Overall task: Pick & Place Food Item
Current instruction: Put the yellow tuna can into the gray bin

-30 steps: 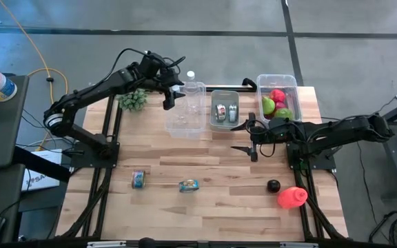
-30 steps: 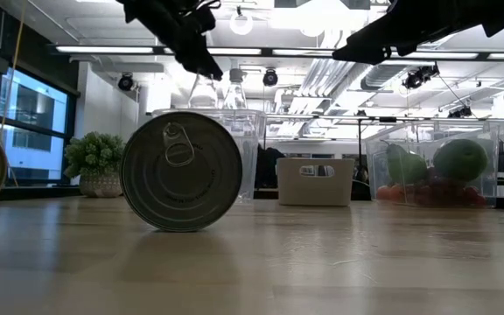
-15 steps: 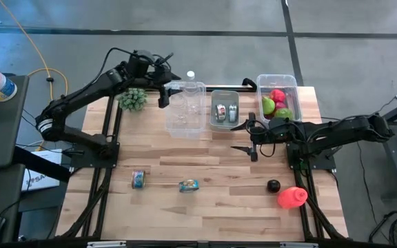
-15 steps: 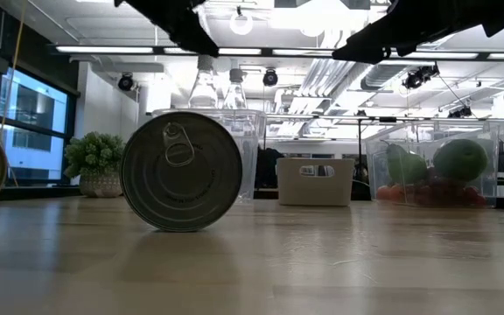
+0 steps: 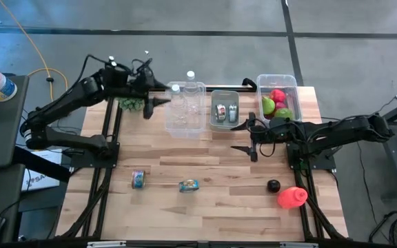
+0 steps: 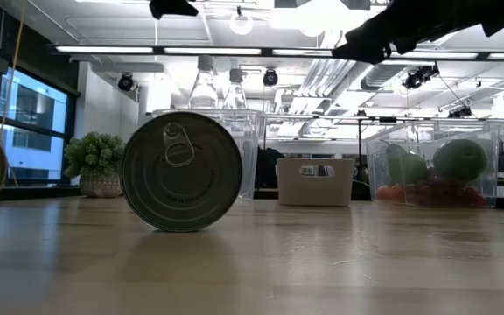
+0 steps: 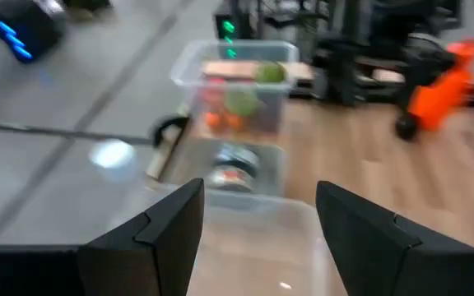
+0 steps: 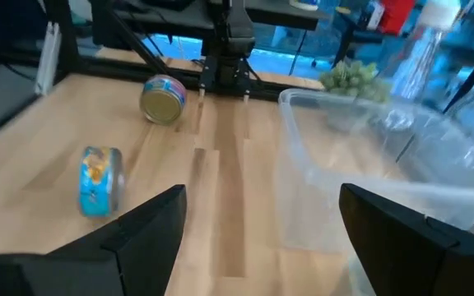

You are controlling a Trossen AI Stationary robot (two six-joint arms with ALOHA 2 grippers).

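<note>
Landmark: clear tub (image 5: 187, 109) at the back of the bench (image 5: 205, 207), two bottles (image 5: 182, 83) at its rear edge. Left gripper (image 5: 147, 105) hovers just beside the tub's left wall, over the small green plant (image 5: 131, 105), jaws part open and empty. Right gripper (image 5: 246, 136) hangs in front of and to the right of the tub, jaws also parted, holding nothing. Just right of the tub, a small grey bin (image 5: 224, 110) with cans inside; beyond that, a clear box of fruit (image 5: 278, 100), red and green pieces. Well in front of the tub, on bare wood: a blue-labelled can (image 5: 189, 185) lying on its side, and a second can (image 5: 138, 180) to its left. Far front right of the tub: a dark round item (image 5: 273, 185) and a red-orange bottle (image 5: 292, 197), close together.
</note>
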